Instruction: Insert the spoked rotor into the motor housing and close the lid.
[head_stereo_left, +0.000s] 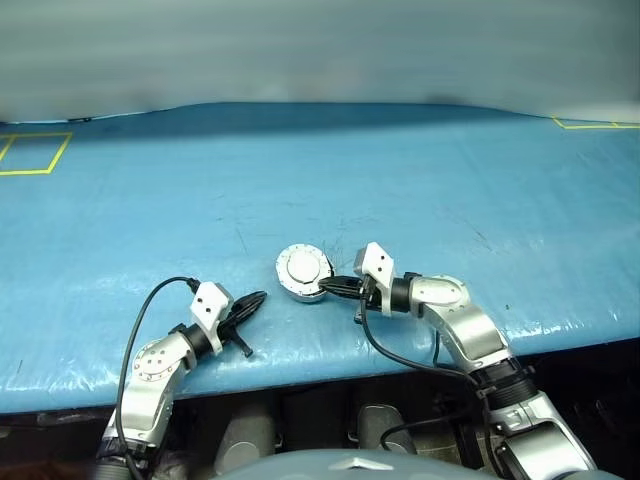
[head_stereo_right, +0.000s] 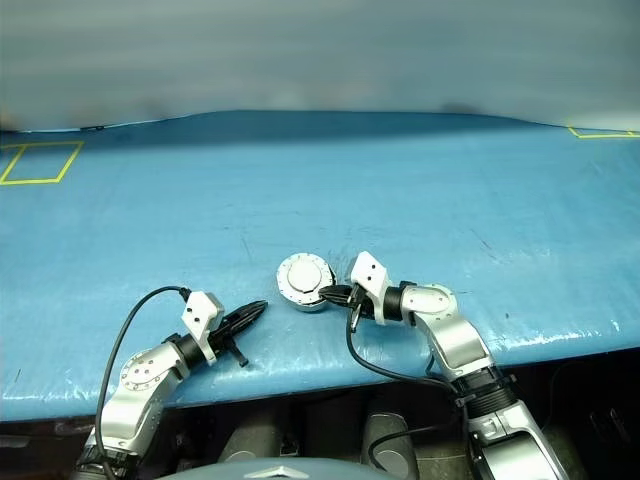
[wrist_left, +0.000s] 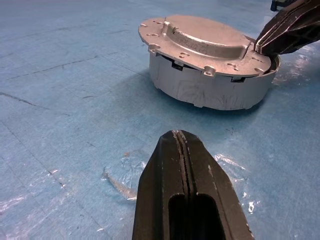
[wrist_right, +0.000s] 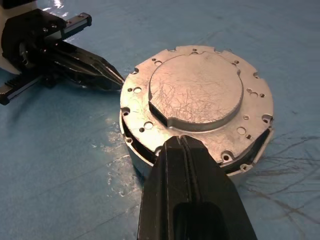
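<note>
Right gripper (wrist_right: 187, 150) is fully closed w/ nothing held, tips resting on the near rim of the lid (wrist_right: 197, 107); left gripper (wrist_left: 182, 142) is also closed and empty, parked on the blue table (head_stereo_left: 420, 190) near the motor housing (wrist_left: 210, 87) on its other side. Lid sits plain side up on the housing but looks slightly cocked w/ a gap at one side, so prob. rotor's already inside and what's left is pressing it flush. Housing stands near the table's front edge, w/ lots of bare room behind and to both sides.
</note>
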